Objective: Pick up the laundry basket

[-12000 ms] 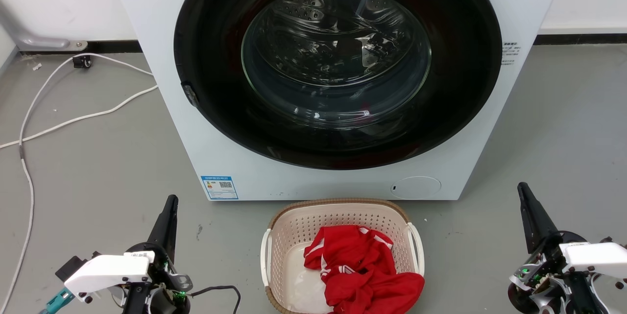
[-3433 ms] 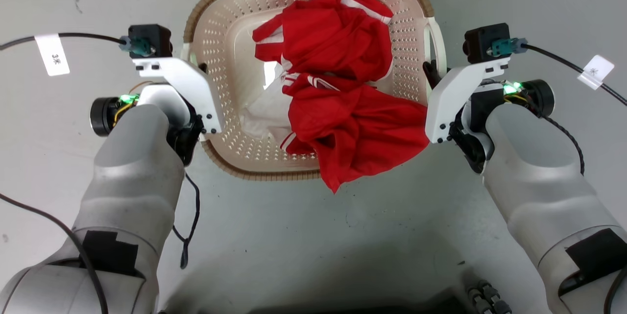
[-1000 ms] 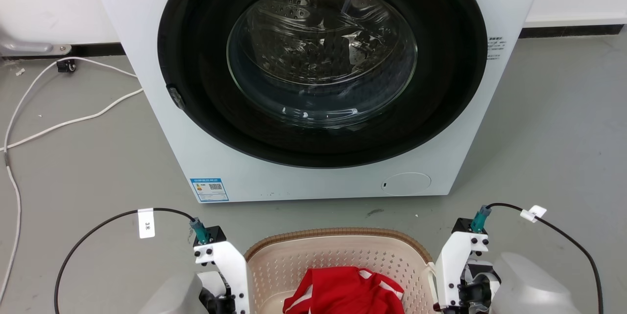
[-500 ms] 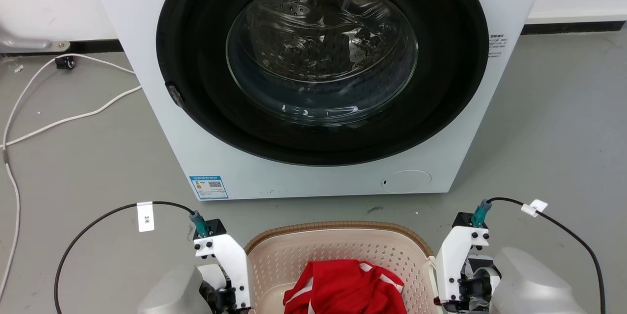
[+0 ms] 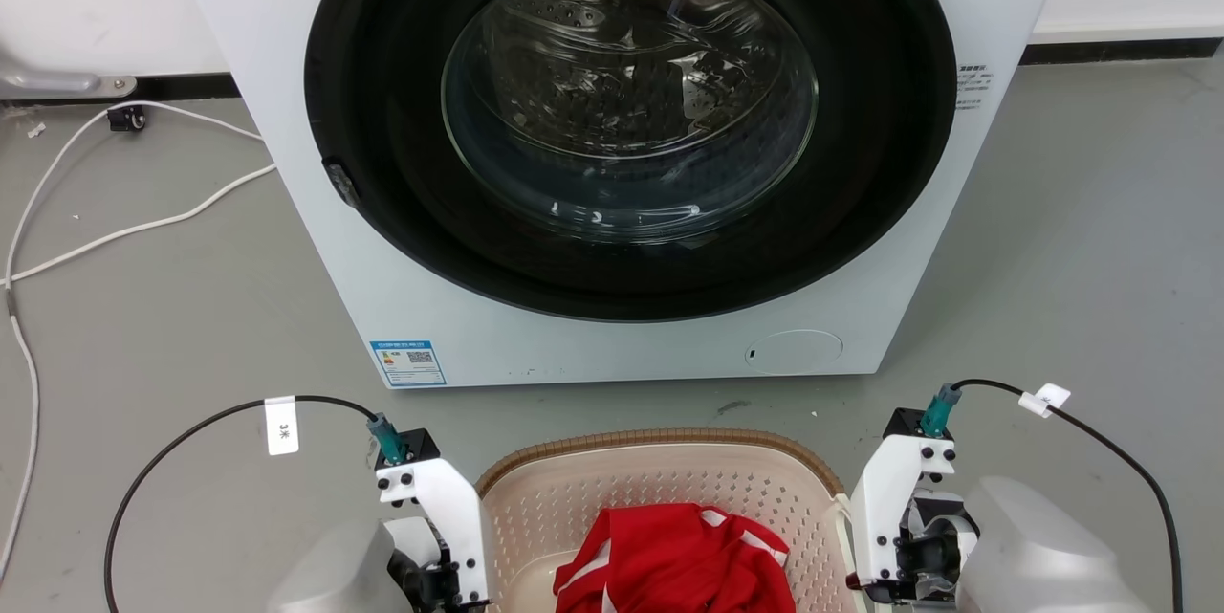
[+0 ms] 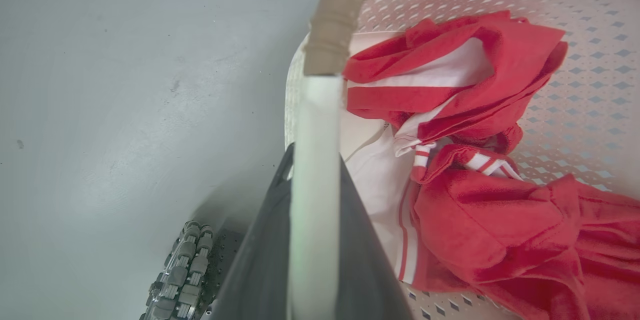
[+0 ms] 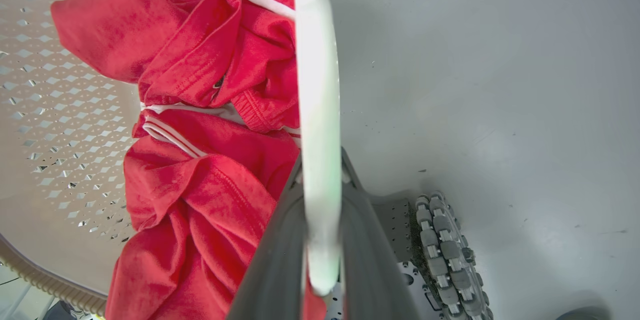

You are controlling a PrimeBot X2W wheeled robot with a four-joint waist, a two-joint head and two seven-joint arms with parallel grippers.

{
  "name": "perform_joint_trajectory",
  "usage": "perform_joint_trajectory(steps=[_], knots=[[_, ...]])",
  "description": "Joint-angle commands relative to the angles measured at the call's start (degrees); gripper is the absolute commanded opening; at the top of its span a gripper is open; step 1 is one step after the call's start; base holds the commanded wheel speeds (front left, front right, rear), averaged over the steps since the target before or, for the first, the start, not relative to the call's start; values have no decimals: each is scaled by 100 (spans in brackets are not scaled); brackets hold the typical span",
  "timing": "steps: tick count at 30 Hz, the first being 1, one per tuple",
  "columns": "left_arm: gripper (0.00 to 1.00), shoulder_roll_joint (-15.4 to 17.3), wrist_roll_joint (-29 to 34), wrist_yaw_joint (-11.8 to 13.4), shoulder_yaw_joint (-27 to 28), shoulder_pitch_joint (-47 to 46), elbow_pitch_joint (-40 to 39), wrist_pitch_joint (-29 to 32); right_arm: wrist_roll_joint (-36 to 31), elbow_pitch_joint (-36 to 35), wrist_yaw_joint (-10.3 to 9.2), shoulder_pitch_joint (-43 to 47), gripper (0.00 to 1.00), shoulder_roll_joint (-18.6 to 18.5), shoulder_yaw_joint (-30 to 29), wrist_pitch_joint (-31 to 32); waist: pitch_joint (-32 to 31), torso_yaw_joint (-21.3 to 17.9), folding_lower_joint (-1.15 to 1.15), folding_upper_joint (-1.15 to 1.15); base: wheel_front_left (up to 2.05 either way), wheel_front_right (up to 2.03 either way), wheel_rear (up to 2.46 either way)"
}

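The laundry basket, beige perforated plastic with a brown woven-look rim, lies bottom centre of the head view, directly between my pincers. My left gripper pinches its left white handle and my right gripper its right white handle, so both should rise evenly.

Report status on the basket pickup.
Left gripper shut on left handle of laundry basket; right gripper shut on right handle. Red clothing inside. Washer ahead, not touching.

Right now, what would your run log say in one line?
basket: holds red clothes | left pincer: shut on left handle | right pincer: shut on right handle
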Motion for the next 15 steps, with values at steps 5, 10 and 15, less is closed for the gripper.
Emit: perform_joint_trajectory(steps=[5,10,15], knots=[[0,-214,-111,-85,-22,-147,-56,-75,8,-82,78,-97,0,245,-54,-6,-12,-1,0,0,0,0,0],[0,-209,-136,-85,-46,-154,-36,-120,-19,-81,78,-88,0,247,-78,-24,-32,-3,0,0,0,0,0],[0,-212,-156,-85,-62,-143,-23,-136,-36,-80,78,-90,0,248,-106,-16,-39,3,0,0,0,0,0]])
